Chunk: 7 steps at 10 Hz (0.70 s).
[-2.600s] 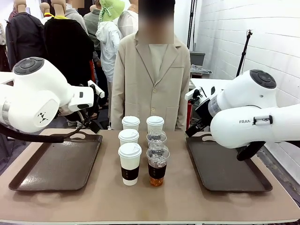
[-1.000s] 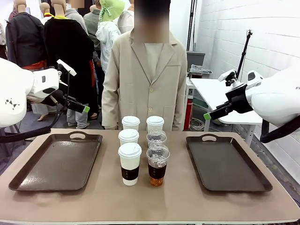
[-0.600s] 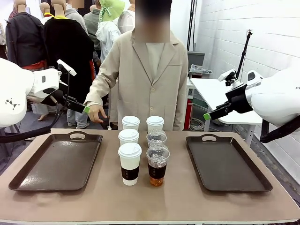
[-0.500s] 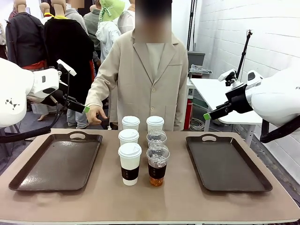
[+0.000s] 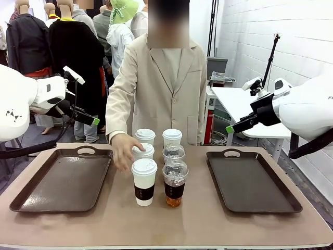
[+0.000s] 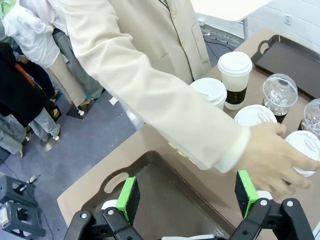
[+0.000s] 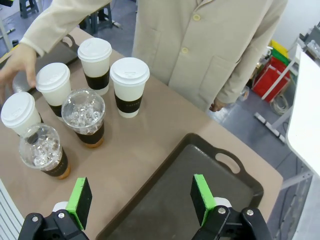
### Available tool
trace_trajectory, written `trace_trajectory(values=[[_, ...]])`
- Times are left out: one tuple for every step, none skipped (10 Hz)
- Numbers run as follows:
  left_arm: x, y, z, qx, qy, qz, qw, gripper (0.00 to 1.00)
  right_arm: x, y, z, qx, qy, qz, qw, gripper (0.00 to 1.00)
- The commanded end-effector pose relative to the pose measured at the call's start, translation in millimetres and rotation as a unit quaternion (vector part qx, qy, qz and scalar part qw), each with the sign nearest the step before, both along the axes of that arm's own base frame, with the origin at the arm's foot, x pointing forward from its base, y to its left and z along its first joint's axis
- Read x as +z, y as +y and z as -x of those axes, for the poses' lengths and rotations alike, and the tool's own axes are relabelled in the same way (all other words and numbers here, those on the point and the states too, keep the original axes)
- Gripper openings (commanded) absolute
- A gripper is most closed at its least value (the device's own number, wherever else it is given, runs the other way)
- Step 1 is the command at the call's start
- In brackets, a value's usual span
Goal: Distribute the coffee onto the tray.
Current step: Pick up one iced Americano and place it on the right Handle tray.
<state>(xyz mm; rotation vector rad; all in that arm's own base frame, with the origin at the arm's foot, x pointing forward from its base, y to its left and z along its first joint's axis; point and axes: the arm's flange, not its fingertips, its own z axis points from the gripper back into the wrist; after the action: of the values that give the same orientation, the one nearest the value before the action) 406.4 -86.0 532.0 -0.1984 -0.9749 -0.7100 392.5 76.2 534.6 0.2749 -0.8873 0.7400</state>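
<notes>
Cups point(image 5: 144, 179) stand clustered mid-frame on the bench point(image 5: 171, 224), between the trays point(image 5: 62, 185), none loaded. Left end effector point(image 6: 187, 197) and right end effector point(image 7: 141, 196): released, holding nothing. Hazard: the person's hand point(image 5: 123, 151) is at the cups; reaching now risks collision and spillage.

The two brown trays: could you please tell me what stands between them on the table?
In the front view, four white lidded cups and two clear dome-lidded cups, with the person's hand among them.
</notes>
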Motion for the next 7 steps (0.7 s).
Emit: trace_trajectory(values=[[1.2,0.2,1.4,0.002,0.002,-0.004,1.0,1.0,0.0,-0.2,-0.1,0.0,0.001,-0.002,1.0,1.0],[1.2,0.2,1.4,0.002,0.002,-0.004,1.0,1.0,0.0,-0.2,-0.1,0.0,0.001,-0.002,1.0,1.0],[1.2,0.2,1.4,0.002,0.002,-0.004,1.0,1.0,0.0,-0.2,-0.1,0.0,0.001,-0.002,1.0,1.0],[1.2,0.2,1.4,0.002,0.002,-0.004,1.0,1.0,0.0,-0.2,-0.1,0.0,0.001,-0.002,1.0,1.0],[1.2,0.2,1.4,0.002,0.002,-0.004,1.0,1.0,0.0,-0.2,-0.1,0.0,0.001,-0.002,1.0,1.0],[1.2,0.2,1.4,0.002,0.002,-0.004,1.0,1.0,0.0,-0.2,-0.1,0.0,0.001,-0.002,1.0,1.0],[1.2,0.2,1.4,0.002,0.002,-0.004,1.0,1.0,0.0,-0.2,-0.1,0.0,0.001,-0.002,1.0,1.0]])
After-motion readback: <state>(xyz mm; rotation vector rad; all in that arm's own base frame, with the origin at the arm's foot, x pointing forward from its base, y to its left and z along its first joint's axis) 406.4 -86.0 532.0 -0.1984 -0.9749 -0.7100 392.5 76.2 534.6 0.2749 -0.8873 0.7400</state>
